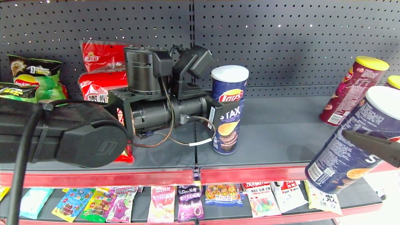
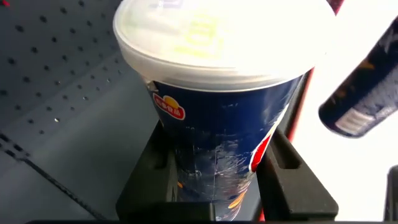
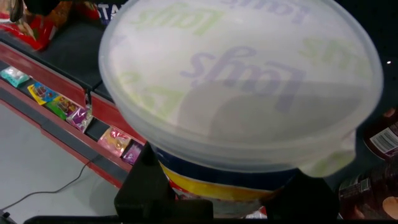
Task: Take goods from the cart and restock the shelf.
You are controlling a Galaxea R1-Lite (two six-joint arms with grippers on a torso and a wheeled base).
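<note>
A blue chip can (image 1: 229, 109) with a white lid stands upright on the grey upper shelf (image 1: 281, 131), near the middle. My left gripper (image 1: 225, 120) is shut on its upper half, reaching in from the left. In the left wrist view the can (image 2: 217, 124) sits between the black fingers (image 2: 292, 177). A second blue chip can (image 1: 350, 147) hangs tilted in front of the shelf's right end, with my right gripper (image 1: 370, 146) shut on it. Its white lid (image 3: 242, 81) looms above the right gripper (image 3: 227, 199) in the right wrist view.
Two maroon cans with yellow lids (image 1: 353, 90) lean at the shelf's right end. Green (image 1: 34, 81) and red snack bags (image 1: 100, 72) stand at the left. Bare shelf lies between the blue can and the maroon cans. Candy packets (image 1: 162, 203) fill the lower shelf behind a red rail (image 1: 125, 177).
</note>
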